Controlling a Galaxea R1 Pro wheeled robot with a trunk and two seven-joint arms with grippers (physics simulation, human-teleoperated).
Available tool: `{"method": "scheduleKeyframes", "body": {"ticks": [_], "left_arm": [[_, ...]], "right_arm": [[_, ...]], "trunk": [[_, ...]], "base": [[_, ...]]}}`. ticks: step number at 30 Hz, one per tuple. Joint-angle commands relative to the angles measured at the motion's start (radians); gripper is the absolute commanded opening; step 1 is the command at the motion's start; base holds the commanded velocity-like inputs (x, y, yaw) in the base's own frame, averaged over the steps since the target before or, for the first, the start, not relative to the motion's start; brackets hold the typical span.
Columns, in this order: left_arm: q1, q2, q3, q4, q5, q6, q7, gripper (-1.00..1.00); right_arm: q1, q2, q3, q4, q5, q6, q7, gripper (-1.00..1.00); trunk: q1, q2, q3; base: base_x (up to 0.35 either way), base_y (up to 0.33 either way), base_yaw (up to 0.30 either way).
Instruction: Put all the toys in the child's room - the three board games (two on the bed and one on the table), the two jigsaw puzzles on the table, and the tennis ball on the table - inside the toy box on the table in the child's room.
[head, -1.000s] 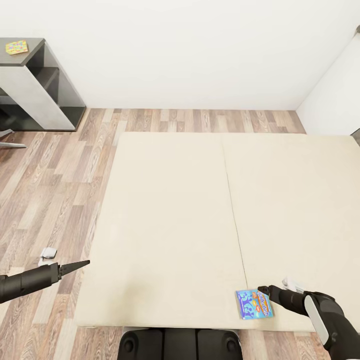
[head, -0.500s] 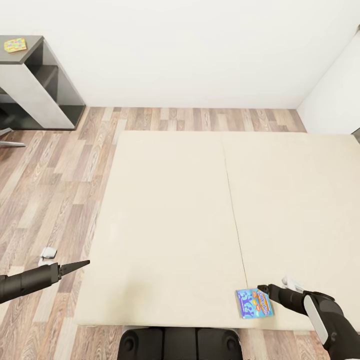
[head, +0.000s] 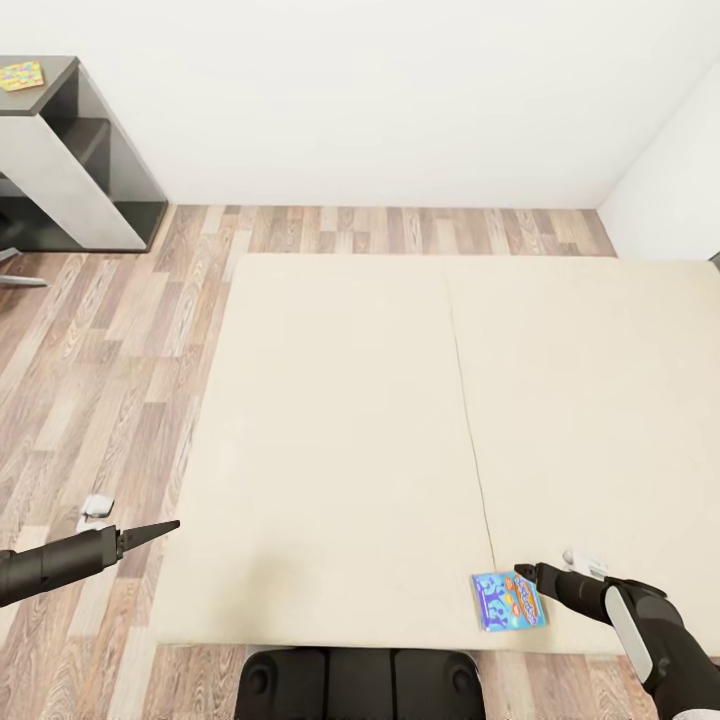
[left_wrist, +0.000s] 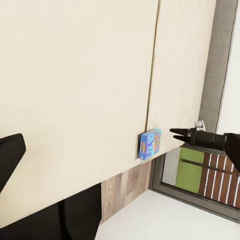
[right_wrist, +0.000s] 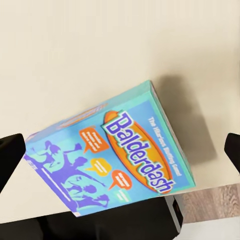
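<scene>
- The blue board game (head: 509, 601), lettered "Balderdash", lies flat on the beige bed (head: 350, 440) near the edge closest to the robot, across the cover's seam
- A multicoloured jigsaw puzzle (head: 21, 75) lies on a dark desk top (head: 45, 95) in the far left corner, well apart from the bed
- The right gripper (head: 522, 575) hovers just beside the game's right edge; its dark fingers (right_wrist: 10, 155) stand wide apart at either side of the box in the right wrist view, gripping nothing; contact cannot be told
- The left gripper (head: 160, 527) hangs over the wood-plank floor (head: 100, 400) beside the bed's left edge, holding nothing; how far open cannot be told
- A small white part of the robot's own arm shows near the left gripper
</scene>
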Motion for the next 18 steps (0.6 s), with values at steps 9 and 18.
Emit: {"method": "scheduleKeyframes", "body": {"ticks": [9, 18], "left_arm": [[0.000, -0.001, 0.000, 0.000, 0.000, 0.011, 0.004, 1.00], [0.000, -0.001, 0.000, 0.000, 0.002, 0.011, 0.022, 1.00]], "right_arm": [[-0.012, -0.001, 0.004, 0.009, 0.005, 0.003, 0.004, 1.00], [-0.014, -0.002, 0.011, 0.017, 0.007, 0.003, 0.004, 1.00]], "trunk": [[0.000, -0.002, -0.016], [0.000, -0.002, -0.030]], "base": [[0.000, 0.000, 0.000], [0.000, 0.000, 0.000]]}}
